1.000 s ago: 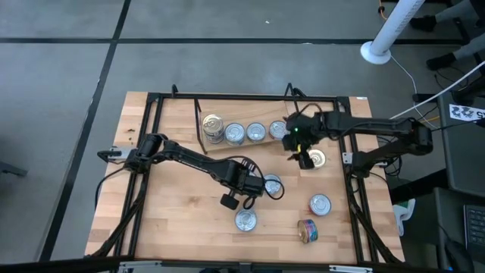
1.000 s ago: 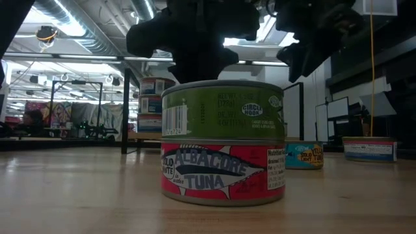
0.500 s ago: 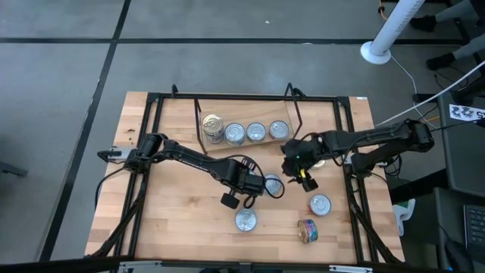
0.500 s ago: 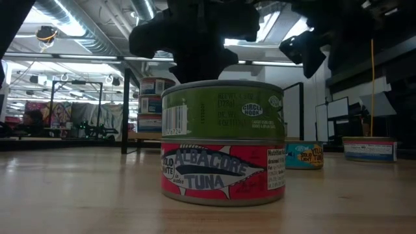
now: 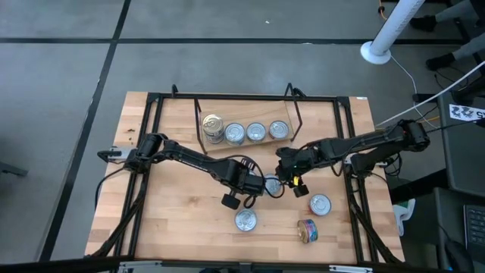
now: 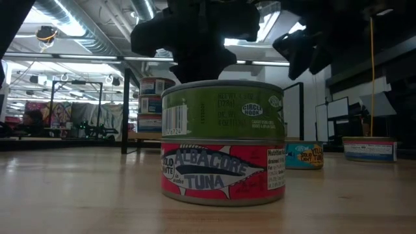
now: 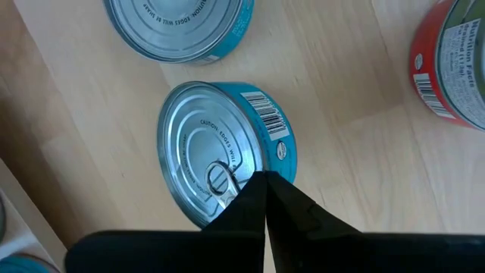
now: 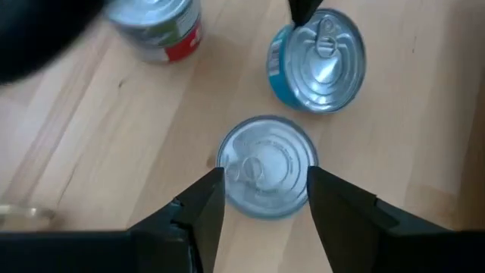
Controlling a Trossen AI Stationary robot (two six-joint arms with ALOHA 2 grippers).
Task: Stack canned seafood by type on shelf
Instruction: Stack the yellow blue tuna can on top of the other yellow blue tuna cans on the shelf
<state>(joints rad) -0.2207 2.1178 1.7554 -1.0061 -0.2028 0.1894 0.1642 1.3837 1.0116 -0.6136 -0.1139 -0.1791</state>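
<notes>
Swinging away from the shelf (image 5: 246, 142), the right tool (image 5: 292, 176) had travelled from the far side of the bench (image 5: 182, 220) toward its middle within a second, and it hung with its fingers spread on either side of a silver-lidded tin (image 8: 266, 168) that stood beneath it, not yet touching it by the look of the right wrist view. The move read as a finished delivery at the shelf followed by the reach for the next tin. The left tool (image 5: 236, 200) waited near the middle of the bench, its fingers pressed together above a blue-labelled tin (image 7: 220, 152) and holding nothing. On the shelf, four tin positions (image 5: 245, 133) stood in a row, the leftmost looking stacked. Loose tins remained nearer on the bench: one at the right (image 5: 320, 204), a multicoloured one on its side (image 5: 307, 230), and another (image 5: 245, 221) near the middle, so much sorting seemed left.
</notes>
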